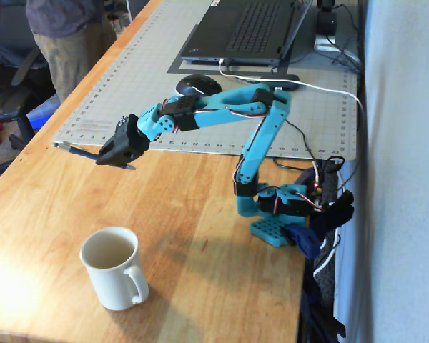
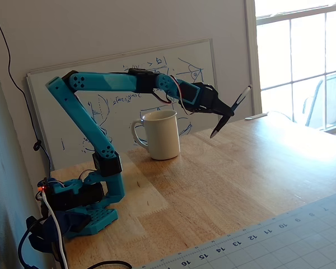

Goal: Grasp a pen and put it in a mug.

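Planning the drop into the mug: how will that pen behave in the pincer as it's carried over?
The pen looks stiff and light: it hangs tilted in the air without sagging. The pincer grips it near mid-length, so it probably balances, but the slim smooth barrel may pivot or slip. Released into the mug, it would likely lean on the rim, since it seems longer than the mug is tall.
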You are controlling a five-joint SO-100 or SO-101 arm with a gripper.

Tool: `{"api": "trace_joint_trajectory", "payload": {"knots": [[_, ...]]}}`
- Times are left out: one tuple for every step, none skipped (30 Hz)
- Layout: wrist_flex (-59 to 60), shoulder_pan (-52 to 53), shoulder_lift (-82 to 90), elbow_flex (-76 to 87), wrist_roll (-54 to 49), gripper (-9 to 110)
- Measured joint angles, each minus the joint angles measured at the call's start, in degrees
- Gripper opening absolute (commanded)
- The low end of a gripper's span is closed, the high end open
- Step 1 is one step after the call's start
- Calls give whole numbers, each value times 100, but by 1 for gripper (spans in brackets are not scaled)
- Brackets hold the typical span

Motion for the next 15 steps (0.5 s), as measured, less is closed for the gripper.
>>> {"api": "trace_joint_trajectory", "payload": {"knots": [[-18,-9,158,114,-431,3],[-18,-18,299,211,-888,3],[-26,-35,431,308,-1380,3],[-35,-53,554,369,-1890,3],[-35,-79,668,431,-2382,3],[-35,-114,773,492,-2892,3],[-35,-167,870,536,-3401,3],[-35,-229,958,571,-3885,3],[-35,-308,1037,589,-4333,3],[-35,-387,1116,589,-4781,3],[-35,-466,1187,589,-5203,3],[-35,-554,1266,589,-5634,3],[-35,-642,1318,589,-5994,3],[-35,-729,1380,589,-6354,3],[-35,-817,1441,589,-6706,3]]}}
